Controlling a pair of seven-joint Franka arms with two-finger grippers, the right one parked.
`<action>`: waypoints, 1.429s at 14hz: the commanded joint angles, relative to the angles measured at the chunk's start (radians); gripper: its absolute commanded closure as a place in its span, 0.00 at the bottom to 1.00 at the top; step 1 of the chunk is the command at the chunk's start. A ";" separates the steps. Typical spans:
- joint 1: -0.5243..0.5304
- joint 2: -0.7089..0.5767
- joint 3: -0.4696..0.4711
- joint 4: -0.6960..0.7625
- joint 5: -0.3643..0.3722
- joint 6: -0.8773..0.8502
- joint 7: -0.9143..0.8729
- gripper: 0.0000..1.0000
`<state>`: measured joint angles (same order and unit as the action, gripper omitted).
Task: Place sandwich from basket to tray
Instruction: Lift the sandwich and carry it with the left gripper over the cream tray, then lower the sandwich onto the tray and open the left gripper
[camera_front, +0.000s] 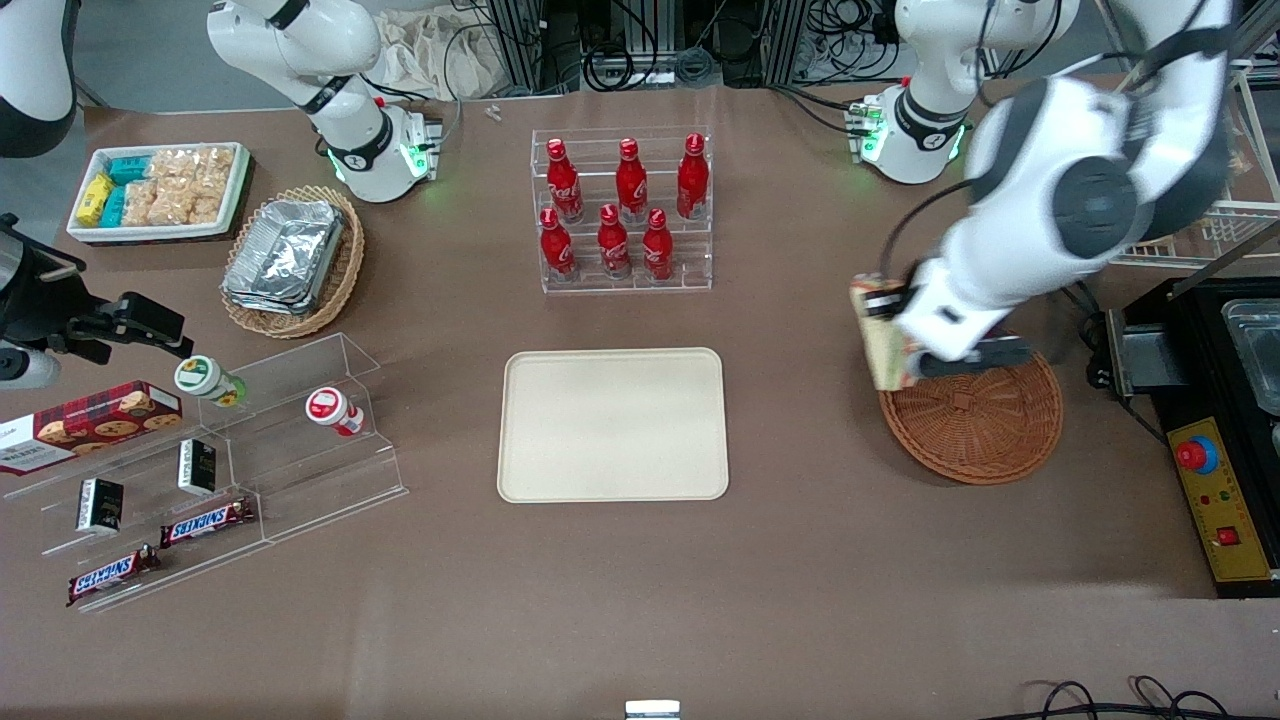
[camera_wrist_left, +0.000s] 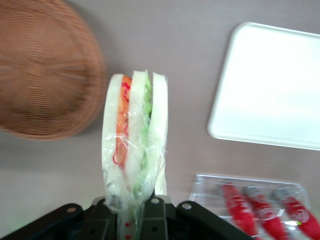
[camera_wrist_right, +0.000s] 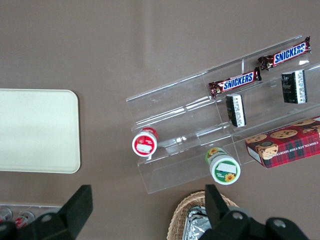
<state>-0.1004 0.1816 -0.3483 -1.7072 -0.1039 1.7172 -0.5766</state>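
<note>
My left gripper (camera_front: 900, 335) is shut on the wrapped sandwich (camera_front: 880, 340), a wedge of pale bread with orange and green filling. It hangs above the table at the rim of the reddish-brown wicker basket (camera_front: 975, 420), on the side toward the tray. The basket holds nothing. In the left wrist view the sandwich (camera_wrist_left: 135, 135) stands out from the gripper (camera_wrist_left: 135, 212), its wrapper pinched between the jaws, with the basket (camera_wrist_left: 45, 70) and the tray (camera_wrist_left: 270, 85) below it. The cream tray (camera_front: 613, 425) lies flat at the table's middle, bare.
A clear rack of red bottles (camera_front: 622, 212) stands farther from the front camera than the tray. Toward the parked arm's end are a tan basket of foil containers (camera_front: 290, 258), a white snack tray (camera_front: 160, 190) and clear shelves with snacks (camera_front: 210, 470). A black control box (camera_front: 1215, 440) sits beside the basket.
</note>
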 joint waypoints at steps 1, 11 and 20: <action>-0.109 0.157 -0.063 0.075 0.105 0.103 -0.182 1.00; -0.272 0.515 -0.057 0.173 0.295 0.432 -0.286 1.00; -0.272 0.581 -0.061 0.164 0.481 0.479 -0.388 0.00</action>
<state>-0.3641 0.7582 -0.4125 -1.5621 0.3544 2.1950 -0.9324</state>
